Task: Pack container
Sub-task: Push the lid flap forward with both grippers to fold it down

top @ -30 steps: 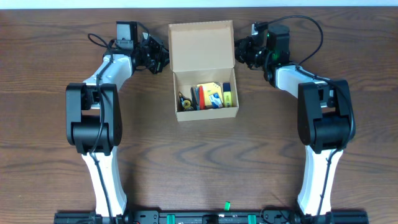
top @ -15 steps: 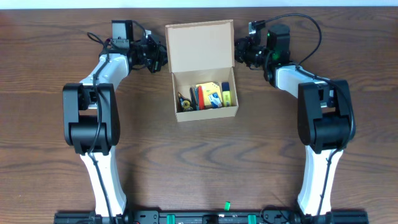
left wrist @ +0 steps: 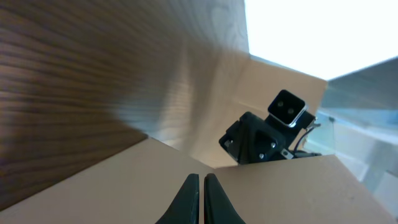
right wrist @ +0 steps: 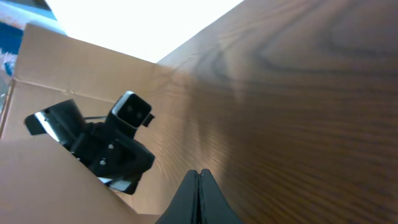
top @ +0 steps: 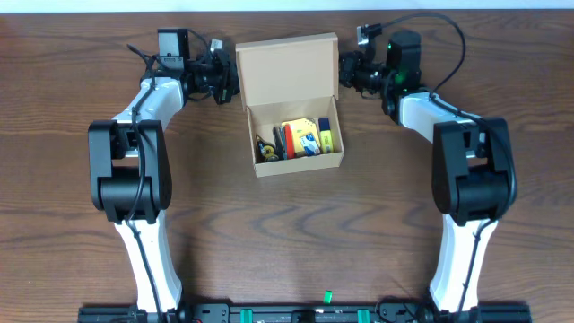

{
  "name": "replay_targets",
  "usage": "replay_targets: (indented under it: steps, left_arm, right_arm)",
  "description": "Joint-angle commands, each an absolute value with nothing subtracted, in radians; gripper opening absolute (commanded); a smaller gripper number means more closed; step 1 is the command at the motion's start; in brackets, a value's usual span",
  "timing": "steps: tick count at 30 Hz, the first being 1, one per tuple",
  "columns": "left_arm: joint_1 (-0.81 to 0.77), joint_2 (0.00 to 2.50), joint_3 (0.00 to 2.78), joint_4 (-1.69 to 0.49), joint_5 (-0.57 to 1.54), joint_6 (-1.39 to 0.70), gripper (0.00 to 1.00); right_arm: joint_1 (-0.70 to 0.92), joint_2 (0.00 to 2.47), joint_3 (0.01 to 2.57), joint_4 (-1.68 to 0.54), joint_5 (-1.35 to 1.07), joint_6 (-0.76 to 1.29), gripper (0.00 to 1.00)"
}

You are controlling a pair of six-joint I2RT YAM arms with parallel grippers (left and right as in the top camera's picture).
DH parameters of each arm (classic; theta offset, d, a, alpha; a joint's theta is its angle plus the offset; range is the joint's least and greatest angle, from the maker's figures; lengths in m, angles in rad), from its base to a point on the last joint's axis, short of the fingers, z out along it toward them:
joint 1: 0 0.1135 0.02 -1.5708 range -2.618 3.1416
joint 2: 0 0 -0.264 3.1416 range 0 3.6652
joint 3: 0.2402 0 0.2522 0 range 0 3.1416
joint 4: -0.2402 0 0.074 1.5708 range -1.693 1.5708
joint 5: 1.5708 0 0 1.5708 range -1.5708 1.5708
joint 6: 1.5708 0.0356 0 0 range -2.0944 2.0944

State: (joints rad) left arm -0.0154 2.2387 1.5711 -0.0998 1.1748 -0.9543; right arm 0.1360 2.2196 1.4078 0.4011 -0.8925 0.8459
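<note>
Half or more through the job, judging from the load. Seeing the container (top: 300, 168) sitting mid-worktop (top: 296, 242), closer to the far edge than the near one, well apart from both side edges. Spotting a row of stationery (top: 300, 136) inside it: yellow, red, blue and dark pieces, too small to name. Finding nothing loose waiting on the wood outside, so judging the loading as finished. Leaving only the closing: flap lid (top: 287, 65) standing open, leaning back toward the far edge, not yet folded over the contents.

Working the flap from both sides, by the look of it. Spotting the left gripper (top: 226, 79) right against the flap's left side edge, up by the far edge of the worktop. Spotting the right gripper (top: 346, 72) just beside the flap's right side edge, opposite. Noting the loaded part of the container lying toward the near edge from both grippers, between the two arms. Reading both grippers as clenched in the wrist views, fingertips pressed together with only a hairline slit. Not seeing any cardboard clearly pinched in there, so calling them closed with no confirmed grasp. Expecting the next move to need the flap tipped forward and down over the opening, both sides going evenly to avoid skewing it.
</note>
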Motion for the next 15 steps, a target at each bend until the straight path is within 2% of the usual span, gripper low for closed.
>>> replay_targets:
  steps: [1,15]
  left_arm:
    - [-0.005,2.255,1.613,-0.092,1.254,-0.923,0.06]
    - [0.008,2.255,1.687,-0.09,1.383,-0.919,0.06]
  right_arm:
    - [0.142,2.165,1.428,0.396,-0.925,0.806,0.01]
    - [0.143,2.151,1.428,0.393,-1.014,0.775,0.01]
